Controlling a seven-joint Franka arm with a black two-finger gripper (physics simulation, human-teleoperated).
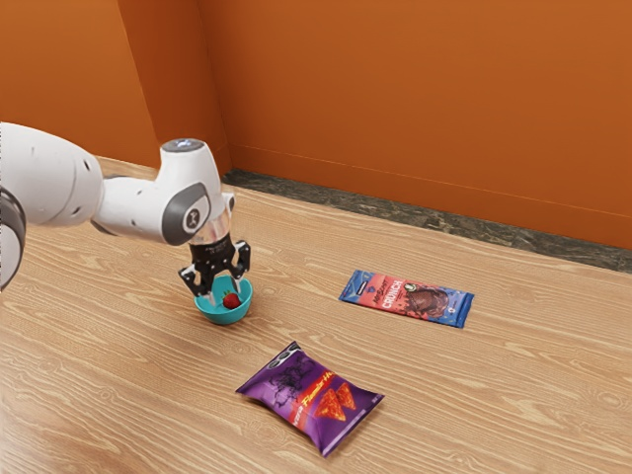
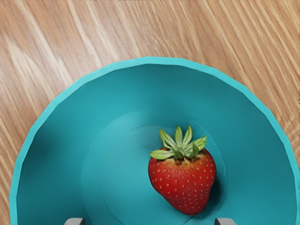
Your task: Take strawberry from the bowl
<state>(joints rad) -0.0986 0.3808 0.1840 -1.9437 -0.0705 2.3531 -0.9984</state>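
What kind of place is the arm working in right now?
Probably a home or small room rather than a factory: a wood-grain table, an orange wall behind it, and packaged snacks such as a Crunch bar lying out.

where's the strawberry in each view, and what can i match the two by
exterior view: strawberry in the left half, inside the bowl, under the gripper
wrist view: strawberry on the bowl's floor, off its middle, leaves up against no wall
shared landmark: the teal bowl around it
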